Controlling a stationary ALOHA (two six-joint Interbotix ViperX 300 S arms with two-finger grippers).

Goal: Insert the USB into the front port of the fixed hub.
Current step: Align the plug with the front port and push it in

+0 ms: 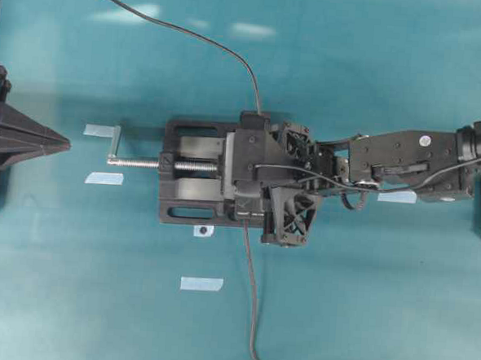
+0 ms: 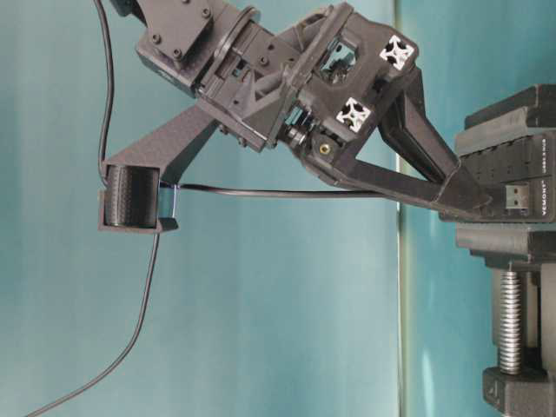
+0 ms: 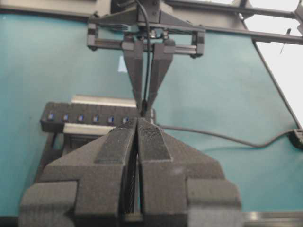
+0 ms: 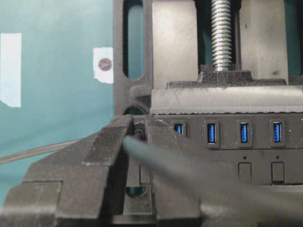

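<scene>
The fixed hub [image 4: 246, 156] is a black bar with blue ports, clamped in a vise [image 1: 190, 136]. My right gripper [image 4: 138, 124] is shut on the USB plug [image 4: 140, 132] at the hub's end, left of the first blue port that shows. The plug's tip shows past the fingers, not yet in a port. The plug's metal end [image 2: 519, 195] shows against the hub's lettered face [image 2: 512, 161]. Its thin cable [image 2: 278, 192] runs back along the gripper. My left gripper [image 3: 137, 122] is shut and empty, far left of the vise [image 1: 63, 143].
The vise's silver screw [image 1: 135, 162] and handle stick out to the left. A dark cable [image 1: 192, 34] leads from the hub's far end to the top edge. Another [image 1: 250, 311] trails to the bottom edge. Tape strips [image 1: 201, 284] lie on the teal table.
</scene>
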